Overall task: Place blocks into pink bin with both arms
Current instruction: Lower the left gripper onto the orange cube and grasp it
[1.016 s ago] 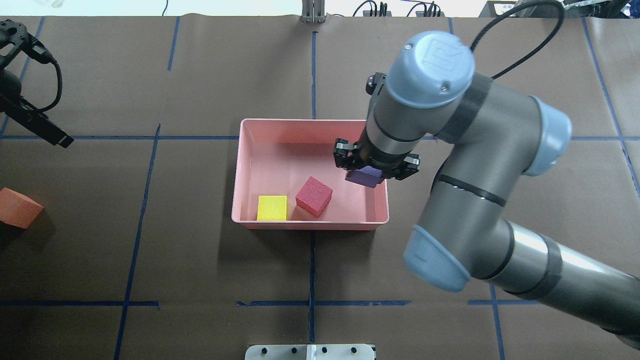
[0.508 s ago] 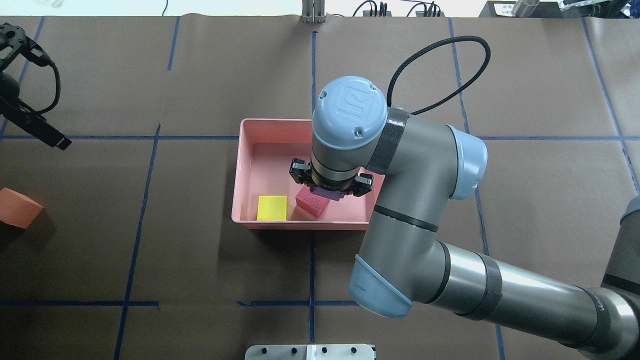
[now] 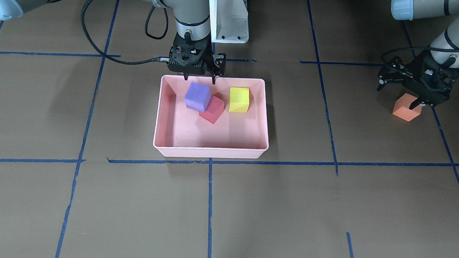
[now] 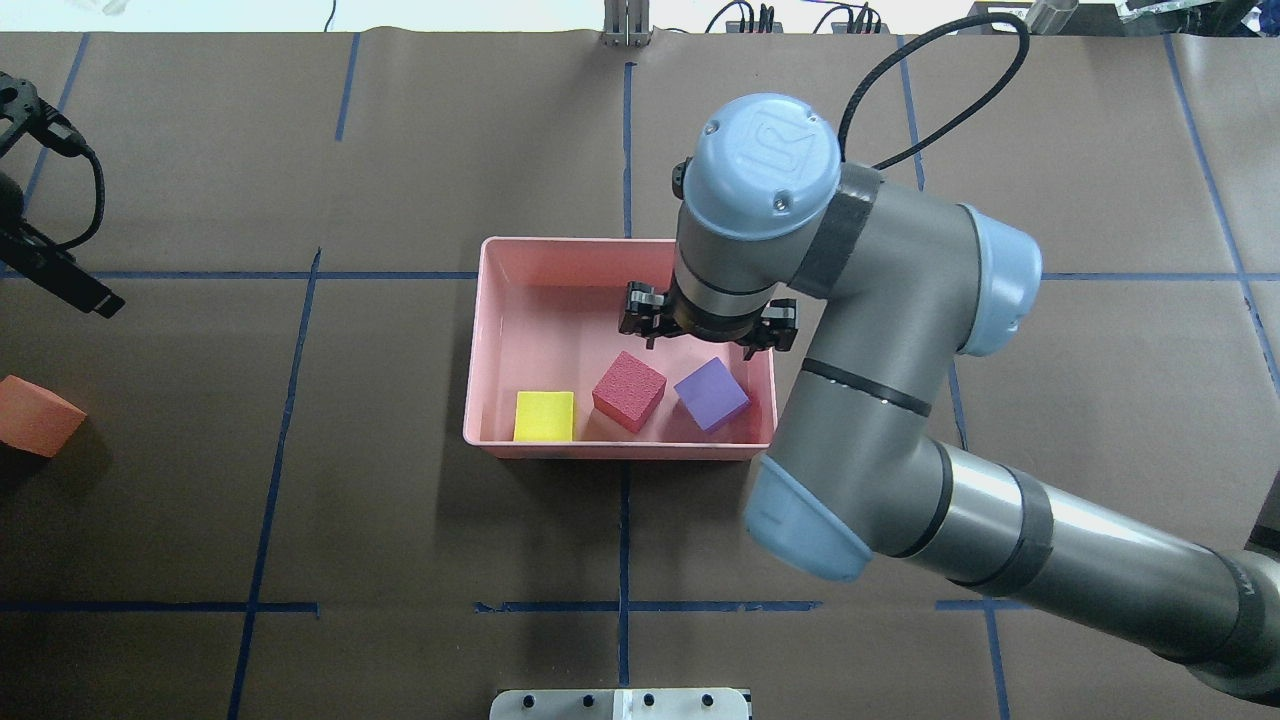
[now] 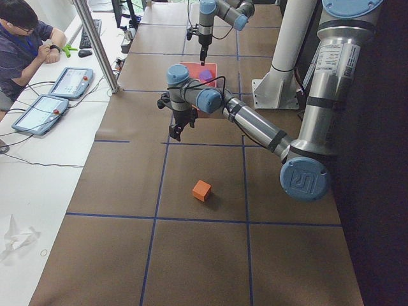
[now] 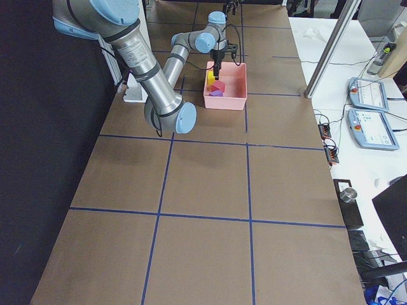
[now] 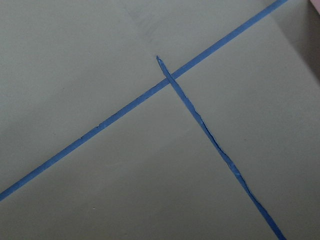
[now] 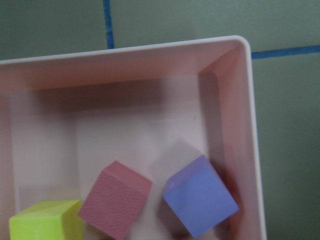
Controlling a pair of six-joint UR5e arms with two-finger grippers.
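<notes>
- The right gripper [image 4: 700,347] hangs over the bin [image 4: 560,243], jaws spread and holding nothing.
- The purple block [image 4: 711,394] is in the bin, free of the gripper. It is just beside the red block [image 4: 629,391] and close to the bin's wall on the robot's right.
- The yellow block [image 4: 545,416] sits in the bin on the red block's other side (all three lie along the robot-side wall).
- The orange block [image 4: 35,415] lies on the table [image 4: 400,520], well apart from the bin, on the robot's left.
- The left gripper [image 3: 397,98] is near the orange block and raised clear of it, jaws spread.
</notes>
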